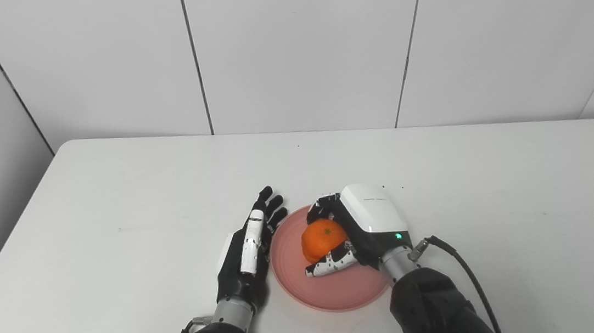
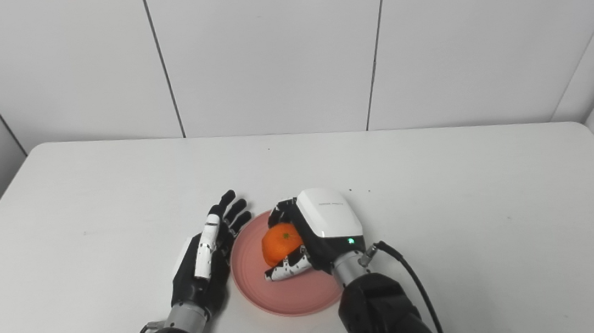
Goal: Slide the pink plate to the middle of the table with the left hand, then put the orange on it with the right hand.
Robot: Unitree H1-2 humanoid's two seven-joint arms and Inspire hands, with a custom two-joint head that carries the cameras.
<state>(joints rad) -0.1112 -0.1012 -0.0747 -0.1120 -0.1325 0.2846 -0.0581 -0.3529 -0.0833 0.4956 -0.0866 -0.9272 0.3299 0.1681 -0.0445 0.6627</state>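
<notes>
1. Right hand (image 1: 362, 231): I see it wrapped around the orange (image 1: 322, 239), fingers curled over the far side and thumb under the near side. The fruit sits in the grip, over the plate.
2. Orange: it hangs above the inner part of the pink plate (image 1: 338, 292). I cannot tell from either eye view whether its underside already touches the plate or rides just clear of it.
3. Pink plate: it lies flat on the white table (image 1: 113, 208), directly beneath the right hand and just beside the left hand, near the table's centre line and toward the robot's side.
4. Left hand (image 1: 250, 246): I read it as empty, fingers extended and slightly apart, resting edge-on with its fingertips touching or almost touching the plate's left rim.
5. Step in hand, as I judge it: setting the orange down. I would lower the wrist until the fruit bears on the plate, then open the fingers gradually.
6. Caution: a round fruit rolls. I would release over the flat centre, draw the thumb out sideways, and lift straight up.
</notes>
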